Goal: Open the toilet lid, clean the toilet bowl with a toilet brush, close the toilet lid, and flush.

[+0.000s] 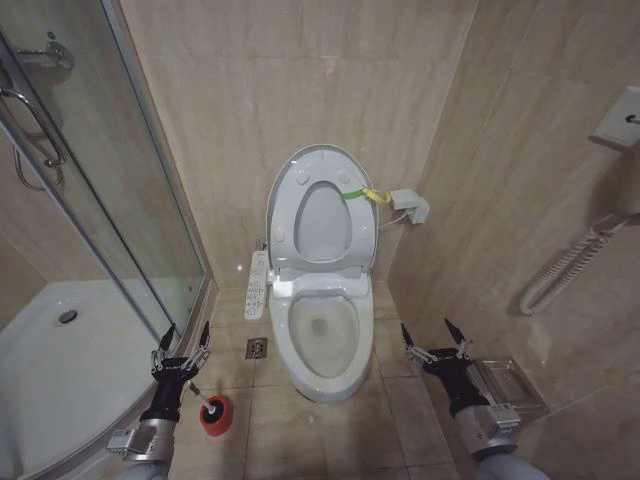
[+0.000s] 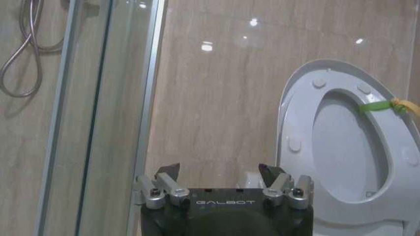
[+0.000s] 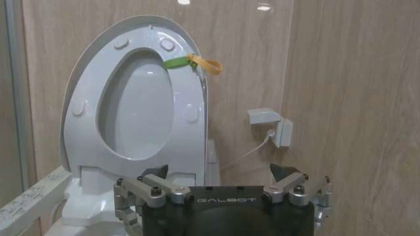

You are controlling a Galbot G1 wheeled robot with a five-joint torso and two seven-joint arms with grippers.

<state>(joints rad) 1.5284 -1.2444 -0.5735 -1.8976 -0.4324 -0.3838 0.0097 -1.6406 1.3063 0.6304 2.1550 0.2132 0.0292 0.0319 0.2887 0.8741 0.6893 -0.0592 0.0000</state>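
Note:
The toilet lid point(image 1: 322, 222) stands upright against the back wall, with the seat ring point(image 1: 287, 205) raised against it and a green-and-yellow strap point(image 1: 362, 194) at its rim. Below it the toilet bowl point(image 1: 322, 335) lies uncovered. On the floor tiles left of the bowl is the toilet brush point(image 1: 216, 418), its red base just beside my left wrist. My left gripper point(image 1: 187, 332) hovers open above the brush, holding nothing. To the right of the bowl my right gripper point(image 1: 427, 328) is open and empty too. The wrist views show the lid point(image 2: 341, 142) point(image 3: 135, 113) beyond each open gripper point(image 2: 219, 171) point(image 3: 218, 171).
A glass shower enclosure point(image 1: 110, 200) and white shower tray point(image 1: 50, 370) close off the left. A control panel point(image 1: 257, 283) juts from the toilet's left side above a floor drain point(image 1: 256, 348). On the right are a wall box point(image 1: 410, 205), a coiled cord point(image 1: 570, 265) and a clear holder point(image 1: 510, 385).

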